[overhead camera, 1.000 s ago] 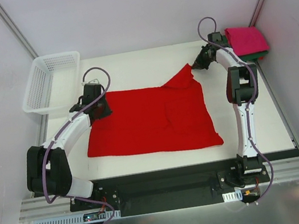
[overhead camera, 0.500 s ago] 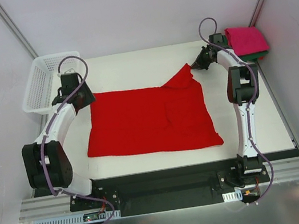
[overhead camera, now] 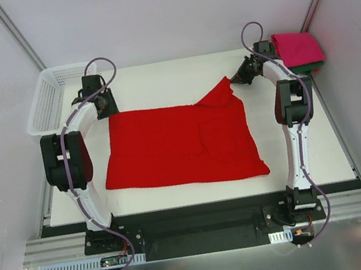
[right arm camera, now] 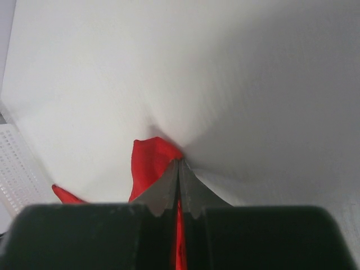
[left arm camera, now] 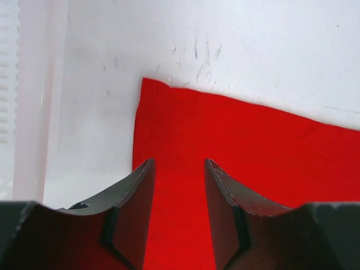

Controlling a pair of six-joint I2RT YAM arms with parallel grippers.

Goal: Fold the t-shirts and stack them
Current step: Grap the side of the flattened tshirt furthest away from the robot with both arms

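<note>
White mesh basket [overhead camera: 41, 107] stands just past the far left corner of the red shirt [overhead camera: 175, 146], not touching it. In the left wrist view its wall [left arm camera: 8, 84] shows as a pale blur left of that corner.

Next comes the left tool [overhead camera: 106, 104], poised at the same far left corner, between basket and cloth. Seen from its wrist, the left tool [left arm camera: 179, 164] has its jaws parted with a clear gap. The red shirt [left arm camera: 253, 152] lies flat under them and shows through the gap, so nothing is gripped. The fingertips are above the cloth, not touching it.

The red shirt is spread on the white worktop [overhead camera: 156, 76], mostly flat, with a seam or fold line running near to far through its right half. Its far right corner is pulled up into a peak.

At that peak is the right tool [overhead camera: 237, 77]. From its wrist, the right tool [right arm camera: 178, 163] has its jaws pressed together, pinching a tip of the red shirt [right arm camera: 147, 163].

Right of the red shirt's far corner and well apart from it, the pink shirt [overhead camera: 297, 48] lies folded on top of the green shirt [overhead camera: 314, 68], of which only a dark edge shows.
</note>
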